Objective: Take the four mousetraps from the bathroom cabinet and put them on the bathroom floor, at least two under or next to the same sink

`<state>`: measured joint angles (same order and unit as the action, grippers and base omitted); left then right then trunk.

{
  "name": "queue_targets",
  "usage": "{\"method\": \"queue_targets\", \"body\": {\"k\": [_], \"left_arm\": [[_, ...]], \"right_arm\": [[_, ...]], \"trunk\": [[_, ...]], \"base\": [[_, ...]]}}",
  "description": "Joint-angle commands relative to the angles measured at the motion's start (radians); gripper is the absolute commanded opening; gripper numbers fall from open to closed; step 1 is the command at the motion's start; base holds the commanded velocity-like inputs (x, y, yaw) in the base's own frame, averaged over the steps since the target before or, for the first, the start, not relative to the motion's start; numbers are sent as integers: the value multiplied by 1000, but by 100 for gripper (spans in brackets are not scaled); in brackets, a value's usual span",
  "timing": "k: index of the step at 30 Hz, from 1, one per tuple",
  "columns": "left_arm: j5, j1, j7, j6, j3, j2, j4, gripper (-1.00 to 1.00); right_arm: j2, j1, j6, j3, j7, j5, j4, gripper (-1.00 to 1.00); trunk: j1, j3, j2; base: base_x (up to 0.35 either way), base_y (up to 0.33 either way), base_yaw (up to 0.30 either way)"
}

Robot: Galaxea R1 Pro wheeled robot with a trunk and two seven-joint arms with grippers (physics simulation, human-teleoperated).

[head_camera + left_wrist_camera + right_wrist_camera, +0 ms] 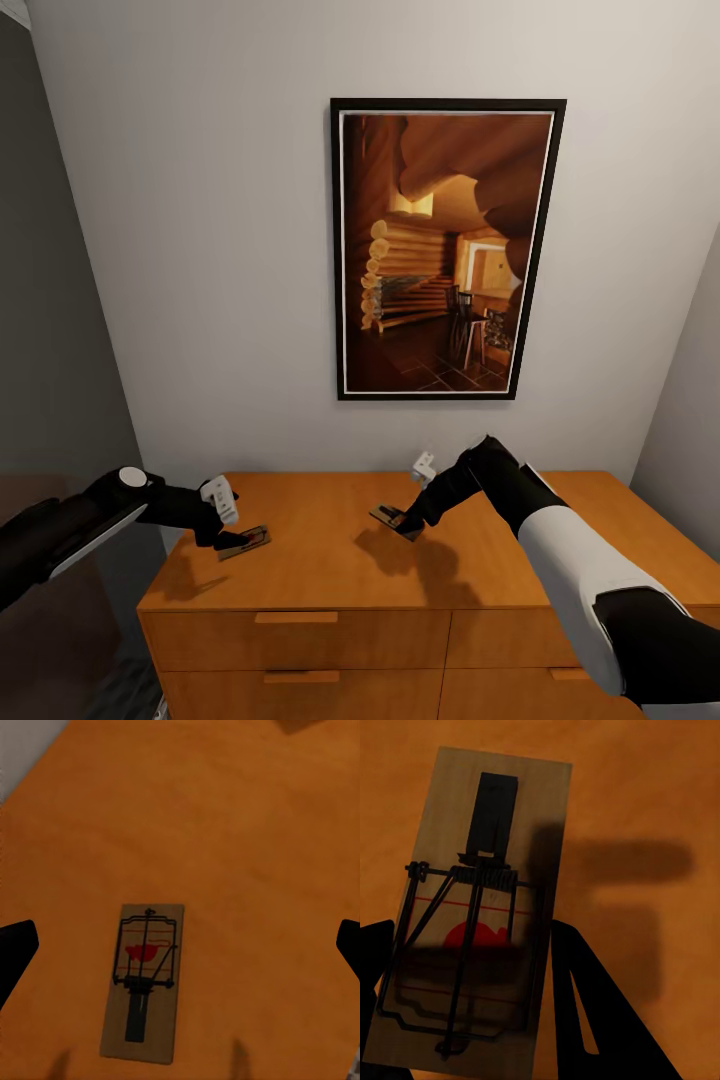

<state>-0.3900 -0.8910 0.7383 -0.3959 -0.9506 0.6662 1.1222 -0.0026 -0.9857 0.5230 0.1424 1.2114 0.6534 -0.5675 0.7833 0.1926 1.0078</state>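
Note:
One mousetrap lies on the flat top of the orange-brown cabinet [330, 585], and another is held up above it. The left mousetrap [250, 541] [142, 982] rests flat, a tan board with dark wire and a red mark. My left gripper [226, 538] [180, 949] hovers over it, open, with its dark fingers [15, 952] spread far wider than the board. The right mousetrap [386, 516] [472, 907] sits between the fingers [585, 1005] of my right gripper [408, 522] [472, 945]. These fingers press against both long edges, so the gripper is shut on it. The other mousetraps, the sink and most of the tiled floor are out of view.
A framed picture [448, 250] of a log interior hangs on the white wall behind the cabinet. Drawers with wooden bar handles [296, 617] face me below the top. A wall closes in at the right, and a dark surface stands at the left.

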Motion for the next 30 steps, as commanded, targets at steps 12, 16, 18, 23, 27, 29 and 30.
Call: {"method": "queue_targets", "body": {"k": [12, 16, 18, 23, 27, 29, 30], "left_arm": [[-10, -2, -5, -6, -3, 1, -5, 100], [-10, -2, -7, -5, -5, 0, -5, 100], [-10, -2, -8, -5, -5, 0, -5, 100], [-10, -2, -8, -5, -5, 0, -5, 100], [-10, -2, -8, -5, -5, 0, -5, 100], [-10, -2, -8, -6, -5, 0, -6, 100], [-10, -2, -8, -6, -5, 0, -6, 100]], "right_arm": [[0, -1, 14, 2, 5, 0, -1, -100], [0, -1, 14, 2, 5, 0, -1, -100], [0, -1, 14, 2, 5, 0, -1, -100], [0, -1, 14, 2, 5, 0, -1, -100], [0, -1, 14, 2, 5, 0, -1, -100], [0, -1, 14, 2, 5, 0, -1, -100], [0, -1, 14, 2, 5, 0, -1, -100]], "trunk": [[0, 2, 1], [0, 2, 1], [0, 2, 1], [0, 2, 1], [0, 2, 1], [0, 2, 1], [0, 2, 1]], "base": [[0, 0, 0], [0, 0, 0], [0, 0, 0], [-3, 5, 0], [-59, 134, 0], [-48, 99, 0], [-30, 62, 0]]}}
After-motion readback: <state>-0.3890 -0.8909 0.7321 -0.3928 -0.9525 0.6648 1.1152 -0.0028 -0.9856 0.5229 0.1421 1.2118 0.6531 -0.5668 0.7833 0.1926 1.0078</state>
